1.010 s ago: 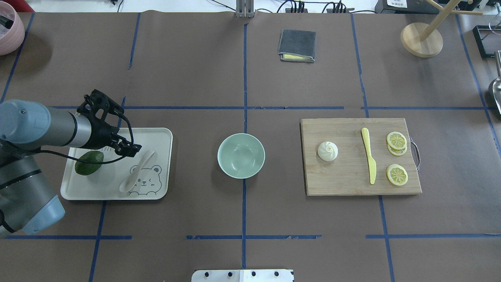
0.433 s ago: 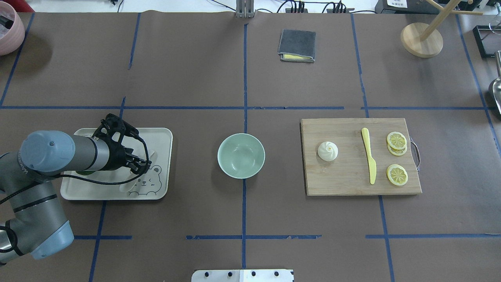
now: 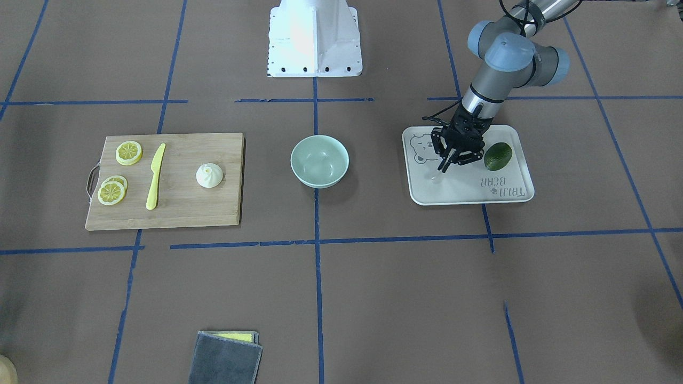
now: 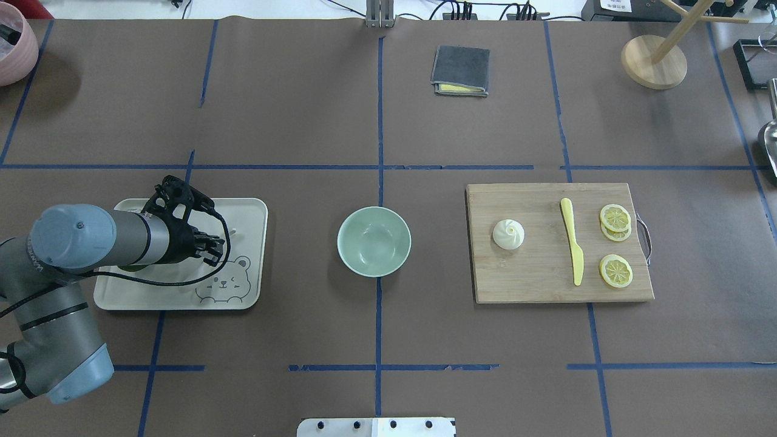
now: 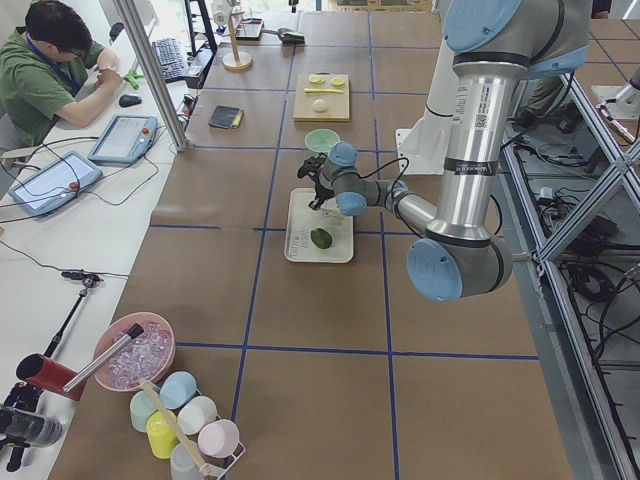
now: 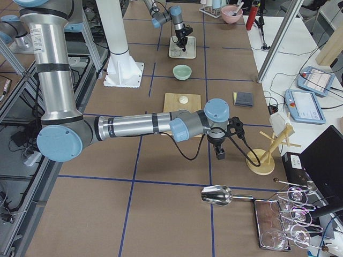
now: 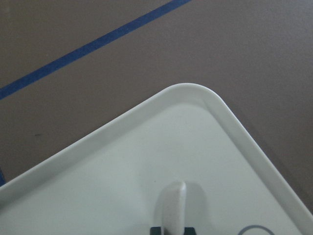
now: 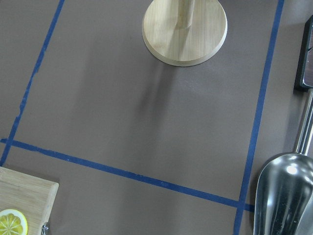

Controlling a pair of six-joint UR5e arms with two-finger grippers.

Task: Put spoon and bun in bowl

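Left gripper was clamped on the spoon over the bear tray — best lifted clear of the rim before crossing to the bowl. Right gripper's opening could not be told.

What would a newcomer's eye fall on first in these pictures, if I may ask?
The left gripper, low over the white bear tray on the robot's left, pinching the pale spoon. Then the empty mint-green bowl in the middle, and the white bun on the wooden board on the robot's right, beside a yellow knife and lemon slices.
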